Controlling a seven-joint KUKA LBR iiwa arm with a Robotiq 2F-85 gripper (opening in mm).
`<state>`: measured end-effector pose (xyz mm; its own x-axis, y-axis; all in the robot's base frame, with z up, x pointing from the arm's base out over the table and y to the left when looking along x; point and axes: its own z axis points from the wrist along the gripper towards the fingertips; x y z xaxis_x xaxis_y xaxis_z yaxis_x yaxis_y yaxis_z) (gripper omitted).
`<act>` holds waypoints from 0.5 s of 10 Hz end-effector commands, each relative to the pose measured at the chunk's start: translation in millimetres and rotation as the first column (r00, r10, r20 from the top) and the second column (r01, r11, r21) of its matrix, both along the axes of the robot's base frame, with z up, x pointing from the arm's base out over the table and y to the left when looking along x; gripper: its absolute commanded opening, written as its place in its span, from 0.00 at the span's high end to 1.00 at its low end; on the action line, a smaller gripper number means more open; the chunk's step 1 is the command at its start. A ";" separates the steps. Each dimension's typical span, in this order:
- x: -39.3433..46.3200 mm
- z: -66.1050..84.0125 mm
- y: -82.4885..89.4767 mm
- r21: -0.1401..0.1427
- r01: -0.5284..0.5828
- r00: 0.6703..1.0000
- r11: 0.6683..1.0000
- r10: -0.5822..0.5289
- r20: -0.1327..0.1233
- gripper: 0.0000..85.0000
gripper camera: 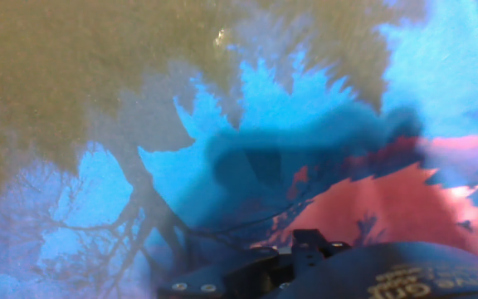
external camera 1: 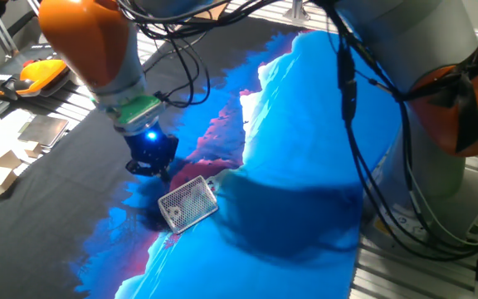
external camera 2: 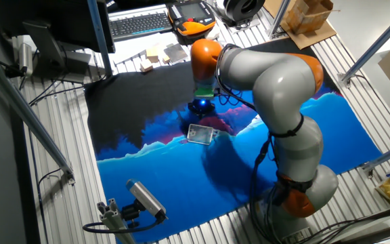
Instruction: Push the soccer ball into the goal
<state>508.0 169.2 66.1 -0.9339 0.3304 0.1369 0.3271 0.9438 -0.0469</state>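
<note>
The gripper (external camera 1: 150,166) hangs low at the goal's (external camera 1: 187,203) ten o'clock, apparently placed to nudge from behind, its jaws shut, but the ball is not visible on the surface (external camera 1: 305,124).

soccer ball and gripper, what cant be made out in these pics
- Soccer ball: no view shows it clearly. It is too small, or hidden by the gripper or the goal.
- Gripper fingers: dark and lacking detail in both fixed views, and partly cut off by the hand view's lower edge, though they can faintly be made out as shut.
- Goal: absent from the hand view; a small patch in the other fixed view, its opening unclear.
</note>
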 end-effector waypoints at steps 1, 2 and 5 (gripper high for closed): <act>2.4 9.5 -2.2 0.000 -0.001 1.000 1.000 0.001 0.025 1.00; 4.7 18.9 -4.0 -0.009 0.004 0.998 1.000 -0.004 0.058 1.00; 8.9 34.0 -22.6 0.025 -0.052 0.988 0.998 0.048 0.150 1.00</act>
